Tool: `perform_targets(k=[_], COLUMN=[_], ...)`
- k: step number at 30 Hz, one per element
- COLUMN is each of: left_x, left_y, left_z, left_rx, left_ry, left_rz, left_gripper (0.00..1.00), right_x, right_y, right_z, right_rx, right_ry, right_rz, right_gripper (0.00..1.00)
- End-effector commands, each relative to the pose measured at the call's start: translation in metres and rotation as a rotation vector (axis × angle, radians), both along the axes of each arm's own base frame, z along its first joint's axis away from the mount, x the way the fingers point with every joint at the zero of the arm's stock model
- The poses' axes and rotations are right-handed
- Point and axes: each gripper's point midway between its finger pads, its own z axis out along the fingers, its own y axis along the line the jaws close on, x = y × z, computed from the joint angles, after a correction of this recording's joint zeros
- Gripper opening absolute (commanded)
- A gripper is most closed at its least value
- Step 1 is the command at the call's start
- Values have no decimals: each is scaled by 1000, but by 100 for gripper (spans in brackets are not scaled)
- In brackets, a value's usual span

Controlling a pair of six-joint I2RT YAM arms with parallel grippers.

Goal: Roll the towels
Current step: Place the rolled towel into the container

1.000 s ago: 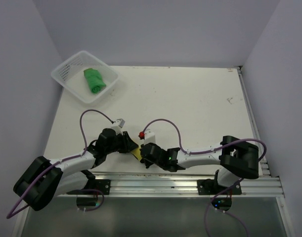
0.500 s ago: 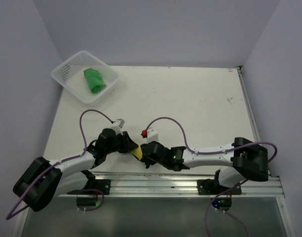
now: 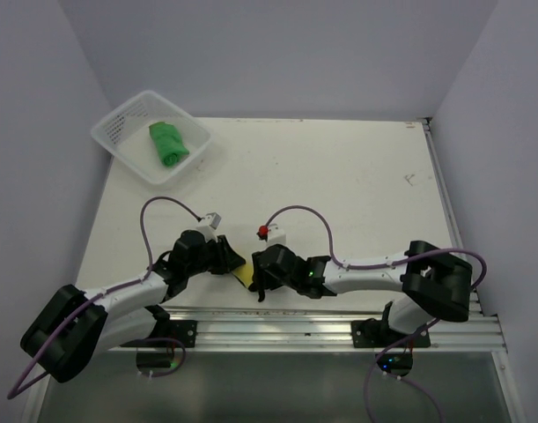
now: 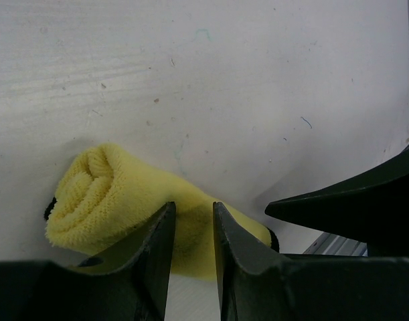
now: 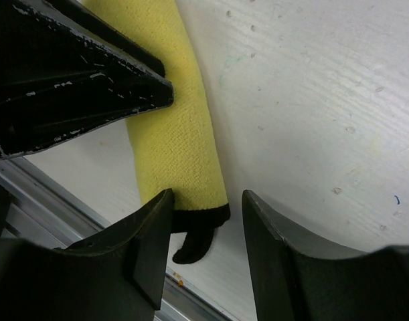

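Rests the narrow-set fingers of the left end effector (image 4: 193, 208) on the rolled yellow towel, yellow cloth showing in the gap, well apart from the white mesh basket (image 3: 119, 119) on the tabletop (image 3: 339, 176). Straddles the roll's black-edged end with the right end effector (image 5: 207, 195), jaws apart and not closed on it. Inside that basket, a rolled bright green towel (image 3: 167, 143), lying alone.

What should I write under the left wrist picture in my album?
A rolled yellow towel under the left hand on a white table.
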Motion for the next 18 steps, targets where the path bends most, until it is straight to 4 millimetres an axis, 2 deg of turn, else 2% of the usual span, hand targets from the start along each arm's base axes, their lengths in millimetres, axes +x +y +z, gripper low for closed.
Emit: perform_targets(k=[1,12,15,18], left_x=[-13,-14,-15,-14], left_y=[17,22,24,25], left_z=[-25,-29,-32,-31], left_rx=[78,85,87,83], left_ry=[63,67,71,71], left_rz=[19,45,62,68], left_gripper=[34,34,34,34], right_x=[-8,-22,-27,-29], right_y=[15,21,24,27], right_z=[-2,-17,-21,-21], right_rx=[87,134,154,162], right_ry=[42,120,143,153], right_rz=[23,46,57,67], right_gripper=[50,50,41,24])
